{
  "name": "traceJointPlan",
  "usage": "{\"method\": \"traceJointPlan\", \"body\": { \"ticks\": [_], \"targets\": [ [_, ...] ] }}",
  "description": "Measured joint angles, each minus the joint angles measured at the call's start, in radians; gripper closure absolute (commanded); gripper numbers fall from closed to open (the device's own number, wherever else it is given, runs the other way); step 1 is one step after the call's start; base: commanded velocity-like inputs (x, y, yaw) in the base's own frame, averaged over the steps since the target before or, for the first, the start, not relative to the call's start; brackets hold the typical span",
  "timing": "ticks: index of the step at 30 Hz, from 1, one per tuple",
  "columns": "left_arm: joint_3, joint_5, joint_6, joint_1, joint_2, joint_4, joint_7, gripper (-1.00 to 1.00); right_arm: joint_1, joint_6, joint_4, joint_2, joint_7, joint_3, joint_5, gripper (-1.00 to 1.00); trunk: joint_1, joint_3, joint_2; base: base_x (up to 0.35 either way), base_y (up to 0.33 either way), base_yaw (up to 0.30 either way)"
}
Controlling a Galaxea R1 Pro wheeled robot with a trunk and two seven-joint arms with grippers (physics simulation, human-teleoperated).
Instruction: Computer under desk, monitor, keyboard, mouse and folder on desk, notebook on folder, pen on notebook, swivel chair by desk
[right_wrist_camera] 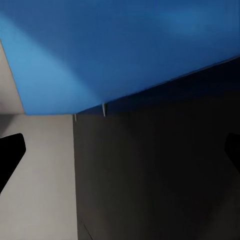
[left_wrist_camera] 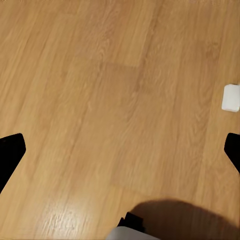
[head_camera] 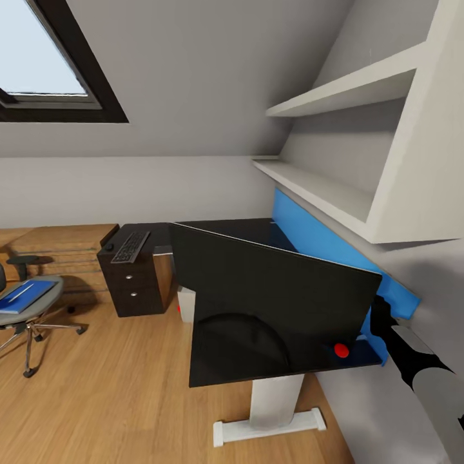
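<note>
Monitor, the wide black flat screen (head_camera: 270,303), is standing just left of my right gripper (head_camera: 380,320), whose spread, empty fingers are hovering beside the screen's right edge.

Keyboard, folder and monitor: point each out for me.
keyboard (head_camera: 131,247), head view, middle of its keys.
folder (head_camera: 26,296), head view, blue cover.
monitor (head_camera: 270,303), head view, black screen.

Right arm (head_camera: 422,374) is reaching forward and upward from the lower right of the head view. Both hands are showing widely parted finger tips (left_wrist_camera: 10,152) (right_wrist_camera: 11,152), holding nothing.
</note>
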Motion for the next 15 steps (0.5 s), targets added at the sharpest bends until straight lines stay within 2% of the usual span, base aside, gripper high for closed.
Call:
{"method": "traceJointPlan", "body": {
  "ticks": [6,15],
  "targets": [
    [0.0,0.0,0.001,0.0,0.0,0.001,0.0,-1.0,0.0,0.0,0.0,0.0,0.0,0.0,0.001,-1.0,0.0,0.0,0.0,0.091,0.0,0.0],
    [0.0,0.0,0.003,0.0,0.0,0.001,0.0,-1.0,0.0,0.003,0.0,-0.001,0.001,0.0,0.003,-1.0,0.0,0.0,0.0,0.018,0.0,0.0]
  ]
}}
